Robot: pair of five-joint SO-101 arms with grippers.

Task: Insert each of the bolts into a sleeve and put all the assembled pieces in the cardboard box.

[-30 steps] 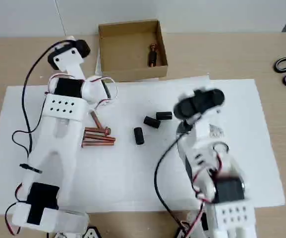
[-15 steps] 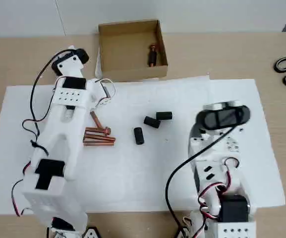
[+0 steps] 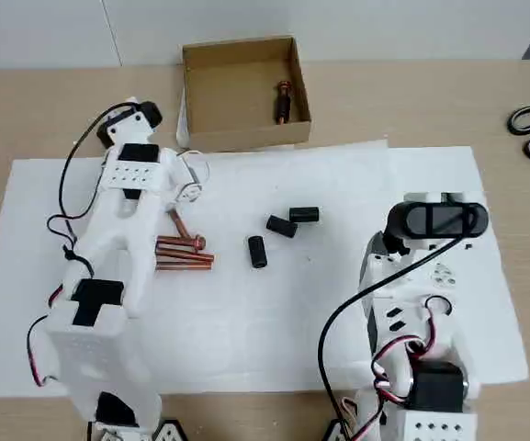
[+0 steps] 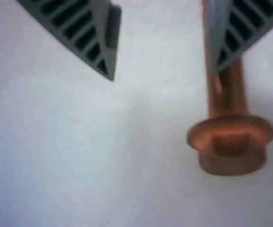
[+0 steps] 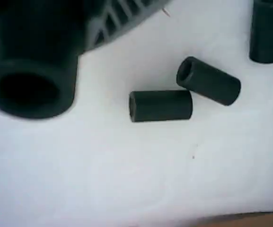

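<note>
Left gripper [image 4: 163,71]: jaws wide apart, grasping nothing; one finger over a copper bolt [image 4: 231,142];
Right gripper [image 5: 79,38]: clamped around a black sleeve [image 5: 30,85];
Cardboard box [image 3: 232,92]: one assembled piece [image 3: 284,101] inside;
Loose bolts [image 3: 182,253], spare sleeves [image 3: 281,225]: outside the box, on the white sheet [image 3: 246,322]

The high camera looks down over the table [image 3: 430,92] from afar; the left wrist camera, very near, faces past the spread left claw [image 4: 163,71] onto a bolt [image 4: 230,146]. The right wrist camera faces past the sleeve [image 5: 30,61] in the right claw [image 5: 74,38] to loose sleeves [image 5: 161,105] beyond; both spots also lie in the high view.
</note>
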